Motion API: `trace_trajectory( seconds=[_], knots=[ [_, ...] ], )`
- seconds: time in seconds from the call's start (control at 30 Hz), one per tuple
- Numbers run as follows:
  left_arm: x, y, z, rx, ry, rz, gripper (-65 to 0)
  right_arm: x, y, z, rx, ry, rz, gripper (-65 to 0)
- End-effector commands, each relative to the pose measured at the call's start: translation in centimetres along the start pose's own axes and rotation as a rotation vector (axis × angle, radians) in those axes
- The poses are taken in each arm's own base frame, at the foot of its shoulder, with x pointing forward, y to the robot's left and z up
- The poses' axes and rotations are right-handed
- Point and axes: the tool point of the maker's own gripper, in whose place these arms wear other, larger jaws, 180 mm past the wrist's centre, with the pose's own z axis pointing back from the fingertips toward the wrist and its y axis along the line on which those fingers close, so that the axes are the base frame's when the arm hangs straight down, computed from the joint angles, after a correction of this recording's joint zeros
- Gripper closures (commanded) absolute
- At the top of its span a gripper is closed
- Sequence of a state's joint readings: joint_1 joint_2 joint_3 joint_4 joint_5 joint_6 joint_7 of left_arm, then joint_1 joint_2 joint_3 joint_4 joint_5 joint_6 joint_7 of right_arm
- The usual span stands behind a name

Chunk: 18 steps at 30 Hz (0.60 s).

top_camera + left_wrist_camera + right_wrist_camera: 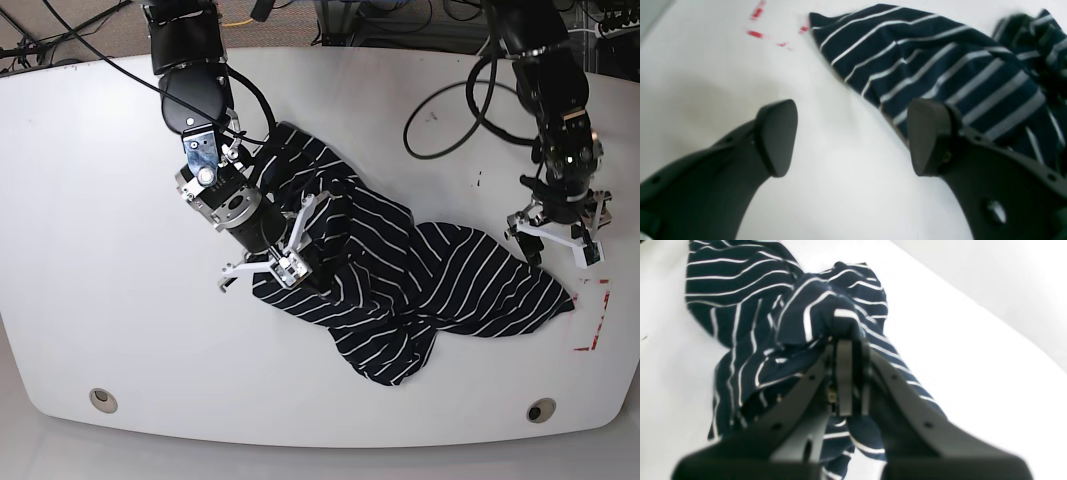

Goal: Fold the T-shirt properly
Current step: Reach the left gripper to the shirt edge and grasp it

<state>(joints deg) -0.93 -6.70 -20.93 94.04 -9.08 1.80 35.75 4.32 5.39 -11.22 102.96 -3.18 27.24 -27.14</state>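
Observation:
The T-shirt [460, 280], dark navy with thin white stripes, lies crumpled across the middle of the white table [100, 250]. My right gripper [297, 272] is shut on a bunched fold near the shirt's left part. In the right wrist view the jaws [848, 340] are pressed together with striped T-shirt [740, 290] cloth pinched at their tips. My left gripper [557, 245] hovers open over the shirt's right edge. In the left wrist view its fingers [780, 133] stand wide apart, the gripper [853, 136] over bare table, one finger just at the T-shirt [923, 66] hem.
Red tape marks [595, 320] sit on the table beside the shirt's right corner, also seen as red tape marks [756, 33] ahead of the left gripper. Black cables [440, 110] loop near the left arm. Two round inserts [541, 411] sit near the front edge.

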Motion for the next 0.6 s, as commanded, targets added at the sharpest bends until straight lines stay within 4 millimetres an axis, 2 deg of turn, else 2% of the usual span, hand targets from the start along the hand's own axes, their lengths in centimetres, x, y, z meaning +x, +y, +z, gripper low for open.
trace_trajectory(
  seconds=[0.0,0.07,0.17,0.33,0.57],
  knots=[
    [1.9,0.4,-1.8,0.008,-0.032,0.020,-47.8,2.2,-1.4,0.4,-0.037,-0.069,0.011,0.0],
    [2.0,0.3,-3.2,0.007,-0.009,0.044,-47.8,2.0,-1.7,0.6,-0.046,-0.069,0.003,0.0],
    [2.4,1.3,-5.1,0.027,0.016,0.052,-47.8,1.3,-1.4,0.8,-0.045,-0.052,-0.005,0.0],
    [2.8,1.8,-8.2,0.037,0.025,0.087,-47.8,1.4,-1.5,1.4,-0.052,-0.056,0.015,0.0],
    [2.1,1.4,-10.8,0.038,0.059,0.140,-47.8,0.8,-1.1,2.0,-0.049,-0.042,0.014,0.0]
  ],
)
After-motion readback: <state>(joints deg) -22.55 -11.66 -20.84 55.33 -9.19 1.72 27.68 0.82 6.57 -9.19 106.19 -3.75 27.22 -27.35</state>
